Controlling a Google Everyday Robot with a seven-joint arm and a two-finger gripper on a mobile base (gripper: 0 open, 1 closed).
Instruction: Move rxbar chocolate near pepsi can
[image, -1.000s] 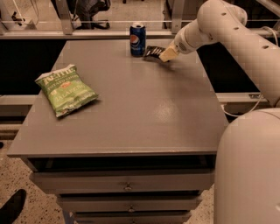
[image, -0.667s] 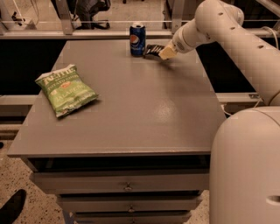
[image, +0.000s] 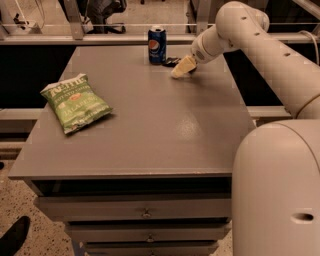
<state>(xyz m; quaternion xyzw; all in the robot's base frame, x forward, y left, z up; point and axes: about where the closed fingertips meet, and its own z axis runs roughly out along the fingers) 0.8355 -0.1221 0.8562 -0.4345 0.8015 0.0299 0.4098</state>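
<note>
The pepsi can (image: 157, 45) stands upright at the far edge of the grey table (image: 150, 125), blue with a silver top. The rxbar chocolate (image: 171, 61) is a small dark bar lying just right of the can, close to it; part of it is hidden by the gripper. My gripper (image: 182, 67) is pale and reaches in from the right, low over the table at the bar's right end. It is open and does not hold the bar.
A green chip bag (image: 76, 102) lies on the left side of the table. My white arm (image: 265, 45) crosses the back right corner. A railing (image: 75, 25) runs behind the table, and drawers (image: 145, 212) sit below the front edge.
The gripper has moved slightly left and toward the camera, and the dark bar still lies just right of the can.
</note>
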